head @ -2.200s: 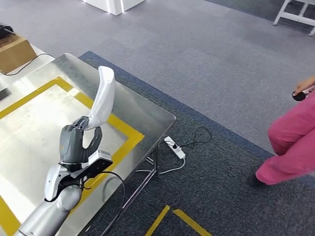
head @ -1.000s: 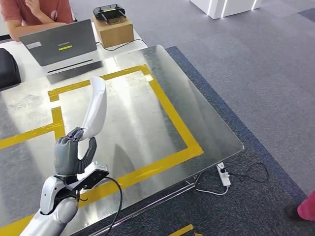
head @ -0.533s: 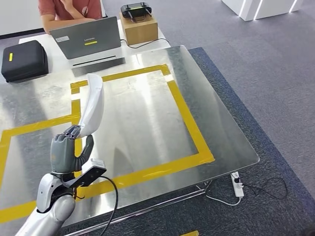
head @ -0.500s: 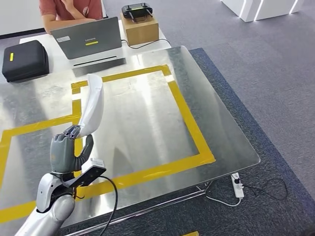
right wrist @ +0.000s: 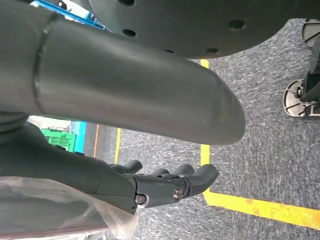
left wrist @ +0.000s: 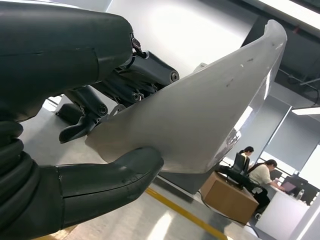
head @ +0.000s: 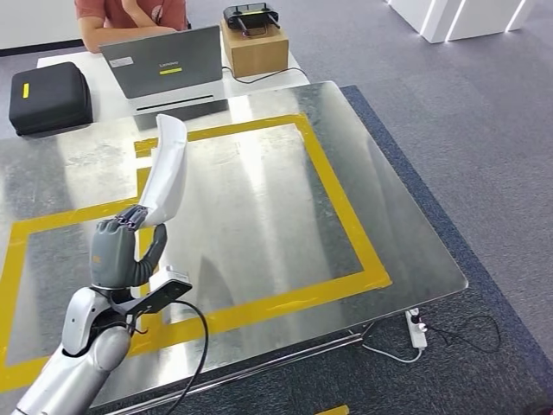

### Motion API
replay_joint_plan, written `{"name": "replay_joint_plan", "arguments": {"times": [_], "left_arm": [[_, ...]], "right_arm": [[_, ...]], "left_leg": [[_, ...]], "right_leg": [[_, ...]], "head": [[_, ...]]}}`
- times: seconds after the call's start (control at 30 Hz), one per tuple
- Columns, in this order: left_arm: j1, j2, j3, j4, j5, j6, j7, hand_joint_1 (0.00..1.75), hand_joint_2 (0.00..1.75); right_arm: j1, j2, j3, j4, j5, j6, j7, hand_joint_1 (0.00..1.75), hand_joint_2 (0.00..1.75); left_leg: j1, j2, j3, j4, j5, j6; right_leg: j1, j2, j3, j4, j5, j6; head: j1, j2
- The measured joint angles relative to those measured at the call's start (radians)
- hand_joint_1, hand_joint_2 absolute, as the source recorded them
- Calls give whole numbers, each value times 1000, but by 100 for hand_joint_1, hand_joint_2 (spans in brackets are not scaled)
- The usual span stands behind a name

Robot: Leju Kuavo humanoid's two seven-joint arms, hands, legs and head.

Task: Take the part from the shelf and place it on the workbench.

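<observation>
The part [head: 166,169] is a long, curved white shell. My left hand [head: 117,252] grips its lower end and holds it upright above the steel workbench [head: 274,199], over the left side of the yellow-taped square. In the left wrist view the thumb [left wrist: 113,175] presses under the part [left wrist: 203,115] and the darker fingers [left wrist: 124,80] clamp it from the other side. My right hand [right wrist: 158,182] hangs over grey carpet with its fingers stretched out and nothing in them.
Behind the workbench are a grey laptop [head: 163,62], a black case [head: 48,97] and a cardboard box [head: 256,43] with a black device on top. A person [head: 130,10] sits at the laptop. A power strip [head: 416,328] lies on the carpet by the bench's right corner.
The camera has swung left, so the workbench now lies squarely in front of me and the person in pink has left the picture. My left hand still holds the part upright.
</observation>
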Motion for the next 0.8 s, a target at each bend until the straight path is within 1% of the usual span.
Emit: {"name": "replay_joint_plan", "arguments": {"times": [0.1,0.2,0.4,0.67,0.8], "left_arm": [[-12,1,-4,17,-45,4,5,175,175],[-31,3,-8,49,-93,10,27,175,175],[-53,7,-10,101,-121,17,44,175,175],[-86,24,-5,171,-230,13,137,175,175],[-104,35,-2,205,-283,-8,186,175,175]], "right_arm": [[0,0,0,0,7,1,-1,0,0],[0,0,0,0,15,1,-3,0,0],[0,0,0,0,17,1,-4,0,0],[0,0,0,0,17,-1,2,0,0],[0,0,0,0,16,-2,4,0,0]], "left_leg": [[0,0,0,0,1,2],[0,0,0,0,1,2],[0,0,0,0,1,2],[1,0,0,0,1,2],[1,0,0,-1,1,2]], "right_leg": [[0,0,0,0,1,2],[0,0,0,0,1,2],[1,0,0,0,1,2],[2,0,0,0,1,2],[2,0,0,0,1,2]], "head": [[0,0],[0,0],[0,0],[0,0],[0,0]]}}
